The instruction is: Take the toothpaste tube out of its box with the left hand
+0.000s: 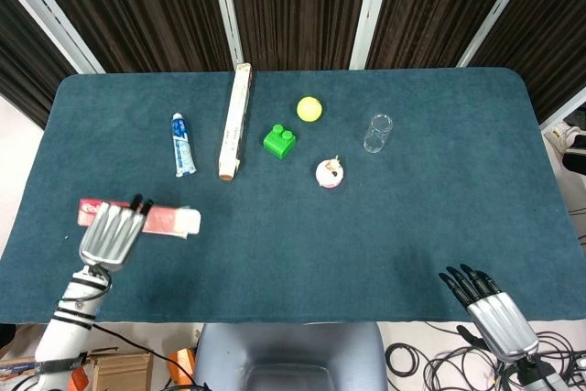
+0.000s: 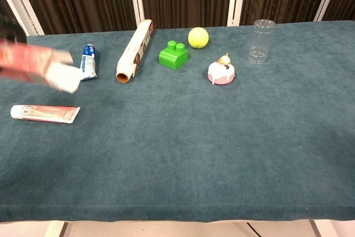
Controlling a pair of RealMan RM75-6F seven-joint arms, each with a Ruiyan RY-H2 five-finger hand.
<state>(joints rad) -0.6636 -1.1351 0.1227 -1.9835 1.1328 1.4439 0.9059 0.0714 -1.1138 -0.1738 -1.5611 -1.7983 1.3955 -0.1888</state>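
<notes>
Toothpaste tube (image 2: 45, 113) flat on worktop (image 2: 183, 142), out of its box (image 2: 39, 66). Box raised above tube, grasped by left robot hand (image 1: 110, 234), open flap end blurred. Right robot hand (image 1: 487, 309) far right of tube, over worktop's front edge, released, fingers apart.
</notes>
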